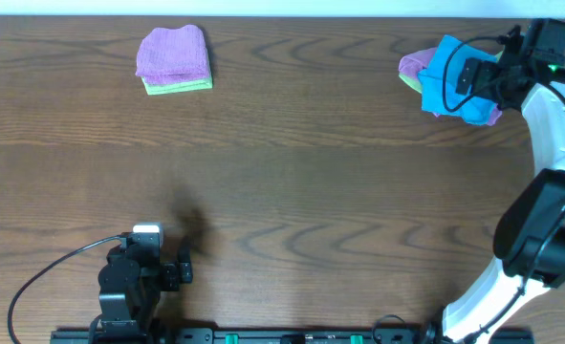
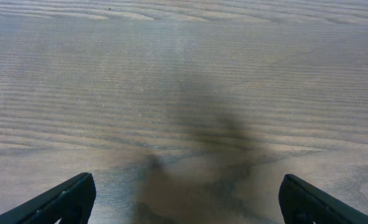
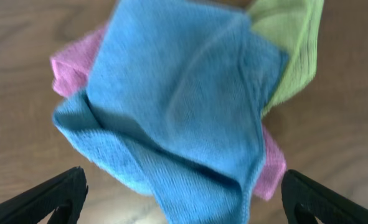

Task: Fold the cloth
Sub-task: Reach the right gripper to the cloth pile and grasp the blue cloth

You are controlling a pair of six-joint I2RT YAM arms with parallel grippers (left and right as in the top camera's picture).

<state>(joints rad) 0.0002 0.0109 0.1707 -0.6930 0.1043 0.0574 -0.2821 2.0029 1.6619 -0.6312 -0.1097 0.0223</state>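
The sky-blue cloth [image 1: 446,78] lies crumpled at the far right of the table, on top of a purple cloth [image 1: 414,64] and a light green one. In the right wrist view the blue cloth [image 3: 177,106] fills the middle, over the purple cloth [image 3: 71,62] and the green cloth [image 3: 289,43]. My right gripper [image 3: 184,205] is open and hangs just above the blue cloth, its fingertips either side of the cloth's near edge. My left gripper [image 2: 187,199] is open and empty over bare wood at the near left [image 1: 172,272].
A folded purple cloth [image 1: 173,53] on a folded light green cloth [image 1: 179,86] sits at the far left of the wooden table [image 1: 292,191]. The right arm [image 1: 550,134] curves along the table's right edge.
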